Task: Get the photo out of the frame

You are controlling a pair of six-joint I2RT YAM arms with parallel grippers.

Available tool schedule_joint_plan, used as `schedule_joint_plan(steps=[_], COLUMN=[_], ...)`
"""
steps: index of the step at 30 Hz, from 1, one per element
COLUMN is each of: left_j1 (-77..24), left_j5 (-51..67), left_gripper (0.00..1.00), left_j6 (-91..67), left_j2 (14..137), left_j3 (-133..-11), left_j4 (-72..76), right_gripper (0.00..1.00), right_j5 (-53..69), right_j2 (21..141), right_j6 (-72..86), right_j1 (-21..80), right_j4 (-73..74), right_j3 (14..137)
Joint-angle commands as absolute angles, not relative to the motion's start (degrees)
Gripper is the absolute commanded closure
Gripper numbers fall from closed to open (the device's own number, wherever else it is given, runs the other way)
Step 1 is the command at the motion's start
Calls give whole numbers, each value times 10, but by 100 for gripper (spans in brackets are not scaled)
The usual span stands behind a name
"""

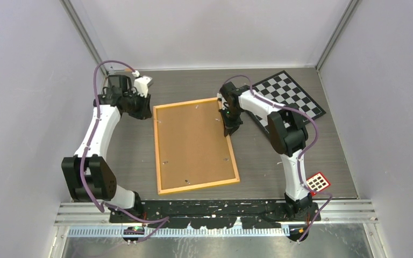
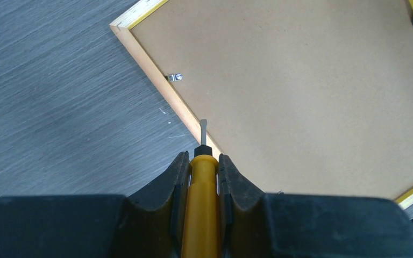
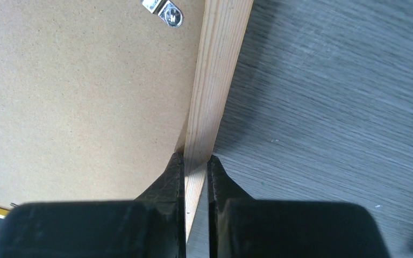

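Note:
The yellow-orange frame (image 1: 156, 150) lies face down mid-table with its brown backing board (image 1: 193, 142) up. The photo is hidden beneath the board. My left gripper (image 1: 144, 110) is at the frame's far left corner, shut on a yellow-handled screwdriver (image 2: 201, 204). The screwdriver's metal tip (image 2: 203, 129) sits over the frame's left border (image 2: 156, 70), near a metal clip (image 2: 175, 77). My right gripper (image 1: 230, 129) is shut on the frame's right border (image 3: 218, 80), one finger on each side of the wood (image 3: 196, 159). Another clip (image 3: 169, 13) sits just ahead of it.
A black-and-white checkerboard (image 1: 287, 94) lies at the back right behind the right arm. A small red card with white squares (image 1: 318, 183) lies near the right arm's base. Walls close in on the left, back and right.

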State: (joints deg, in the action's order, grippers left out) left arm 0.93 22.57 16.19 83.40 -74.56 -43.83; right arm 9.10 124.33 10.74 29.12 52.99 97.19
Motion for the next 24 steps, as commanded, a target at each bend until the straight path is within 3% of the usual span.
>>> schedule_joint_plan(steps=[1, 9, 24], left_j1=[-18, -77, -86], left_j5=[215, 131, 58], left_gripper=[100, 100, 100], left_j6=[218, 280, 288], left_j2=[852, 902, 995], left_j3=[-769, -777, -815], left_j4=[-447, -410, -407], right_gripper=[100, 99, 99], right_j5=[64, 68, 75], right_j2=[1250, 1257, 1244], right_j6=[75, 131, 97], right_j1=[296, 296, 295], right_j4=[545, 528, 536], right_j3=[945, 943, 938])
